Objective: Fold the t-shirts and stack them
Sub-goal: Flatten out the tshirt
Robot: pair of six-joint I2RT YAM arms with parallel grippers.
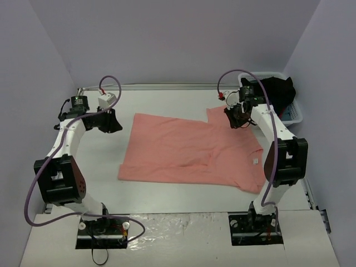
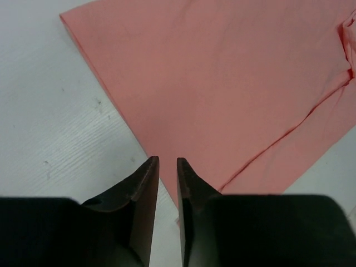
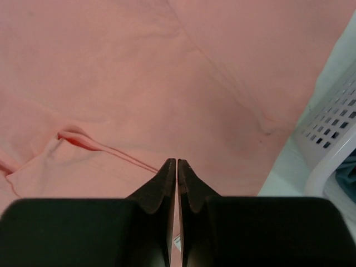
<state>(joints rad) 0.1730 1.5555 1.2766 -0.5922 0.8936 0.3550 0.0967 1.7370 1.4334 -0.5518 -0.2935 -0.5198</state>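
A salmon-pink t-shirt (image 1: 183,150) lies spread on the white table with one side folded over; it also shows in the left wrist view (image 2: 233,83) and the right wrist view (image 3: 139,72). My left gripper (image 1: 114,123) hangs over bare table just left of the shirt's far left corner; its jaws (image 2: 168,161) stand a narrow gap apart with nothing between them. My right gripper (image 1: 235,118) hovers over the shirt's far right part, near a sleeve. Its jaws (image 3: 177,161) are pressed together and grip no cloth.
A white plastic basket (image 1: 295,114) stands at the far right with dark clothing (image 1: 278,89) in it; its wall shows in the right wrist view (image 3: 334,133). Grey walls close in the table on the left, back and right.
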